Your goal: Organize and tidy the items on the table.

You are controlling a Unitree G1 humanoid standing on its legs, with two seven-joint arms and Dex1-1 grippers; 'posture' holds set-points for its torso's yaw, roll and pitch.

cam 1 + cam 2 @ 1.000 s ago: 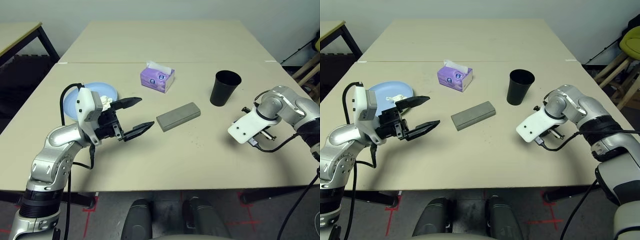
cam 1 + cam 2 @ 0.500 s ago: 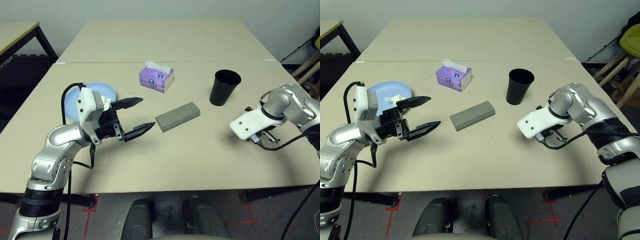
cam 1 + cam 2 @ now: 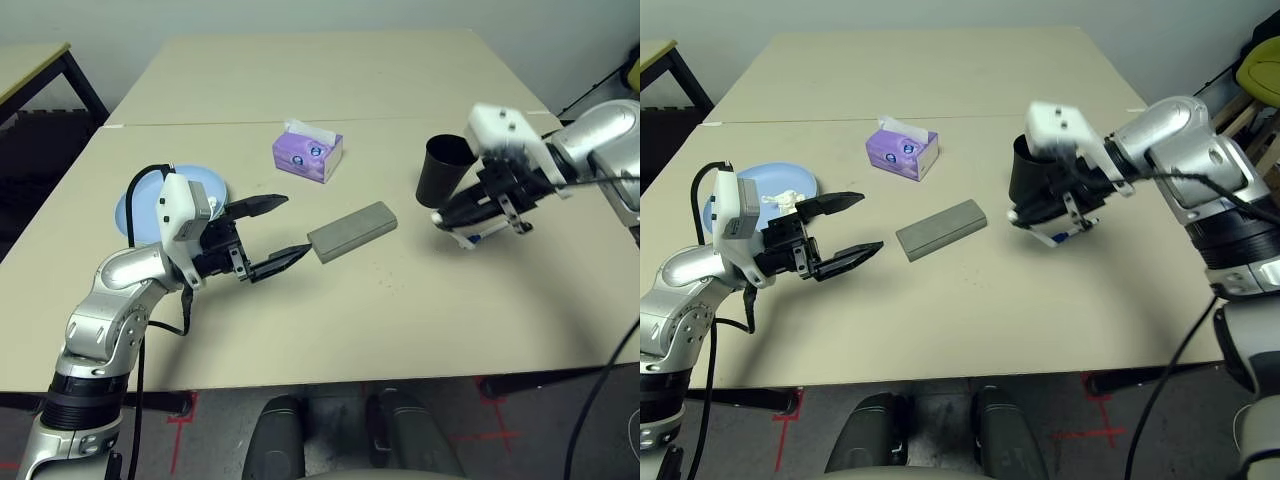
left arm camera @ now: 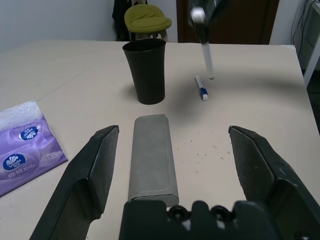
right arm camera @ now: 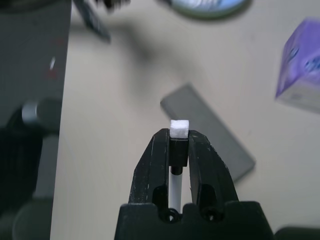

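My left gripper [image 3: 292, 226] hangs open just left of the grey glasses case [image 3: 352, 230], its fingers spread toward the case's near end without touching it. Behind that wrist lies a blue plate [image 3: 790, 182] holding crumpled white tissue [image 3: 783, 199]. My right gripper [image 3: 450, 213] is shut on a white pen [image 5: 179, 129], held above the table [image 3: 380, 310] right beside the black cup [image 3: 440, 170]. A second white pen [image 4: 201, 88] with a blue end lies on the table near the cup's base.
A purple tissue box [image 3: 308, 155] stands behind the case. A like beige table [image 3: 330, 80] adjoins at the back. A stool with a yellow-green seat [image 3: 1260, 70] stands off the right side.
My right arm has swung up and in from the right edge to the cup, carrying the pen. The left arm has not moved. The camera shifted a little.
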